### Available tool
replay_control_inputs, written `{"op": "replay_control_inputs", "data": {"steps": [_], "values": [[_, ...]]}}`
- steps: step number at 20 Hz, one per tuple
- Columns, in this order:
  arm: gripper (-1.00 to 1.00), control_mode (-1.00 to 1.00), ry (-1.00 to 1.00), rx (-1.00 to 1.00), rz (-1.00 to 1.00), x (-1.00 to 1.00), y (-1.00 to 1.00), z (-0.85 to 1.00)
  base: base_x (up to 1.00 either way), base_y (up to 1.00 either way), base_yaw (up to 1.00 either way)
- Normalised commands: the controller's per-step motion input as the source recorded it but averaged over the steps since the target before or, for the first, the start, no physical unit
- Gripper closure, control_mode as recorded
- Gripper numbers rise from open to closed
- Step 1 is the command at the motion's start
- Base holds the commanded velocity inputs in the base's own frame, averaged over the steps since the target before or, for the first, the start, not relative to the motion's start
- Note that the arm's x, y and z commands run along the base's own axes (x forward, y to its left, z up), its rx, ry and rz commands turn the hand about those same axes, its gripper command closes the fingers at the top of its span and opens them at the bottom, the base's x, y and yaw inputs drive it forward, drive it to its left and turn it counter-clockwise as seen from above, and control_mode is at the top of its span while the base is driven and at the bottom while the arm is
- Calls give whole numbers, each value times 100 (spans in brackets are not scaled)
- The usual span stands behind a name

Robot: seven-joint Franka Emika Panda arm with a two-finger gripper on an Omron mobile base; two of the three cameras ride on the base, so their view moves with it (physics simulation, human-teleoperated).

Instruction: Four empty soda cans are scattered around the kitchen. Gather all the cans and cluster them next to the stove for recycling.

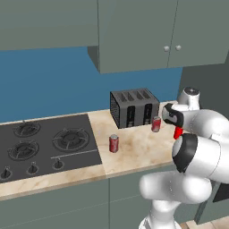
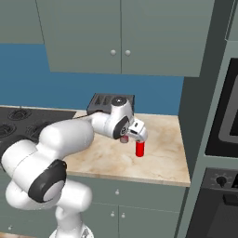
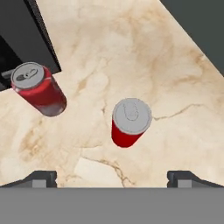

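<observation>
While the gripper (image 3: 112,178) is held wide open, nothing is gripped
One soda can (image 3: 130,121) is seen at frame centre, another (image 3: 37,89) at upper left beside the toaster (image 1: 133,107); a third (image 1: 114,143) stands just right of the stove (image 1: 44,144)

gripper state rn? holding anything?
Gripper: open, holding nothing, poised above an upright red cylindrical soda can with a silvery top on the beige marble counter.

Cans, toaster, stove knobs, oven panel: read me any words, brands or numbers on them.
None can be read.
Cans: one plain red, the others with pale markings too blurred to read.
Toaster: no label.
Stove knobs: no markings can be made out.
Oven panel: too small to tell.
</observation>
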Motion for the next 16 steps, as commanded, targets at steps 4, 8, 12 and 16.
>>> {"op": "replay_control_inputs", "data": {"steps": [4,8,12,16], "values": [[-100,-100,0,0,0,20,-29,-2,0,0,0],[-100,-100,5,0,0,19,-24,-9,0,0,0],[-100,-100,6,0,0,25,-18,-13,0,0,0],[-100,-100,7,0,0,15,-13,-17,0,0,0]]}}
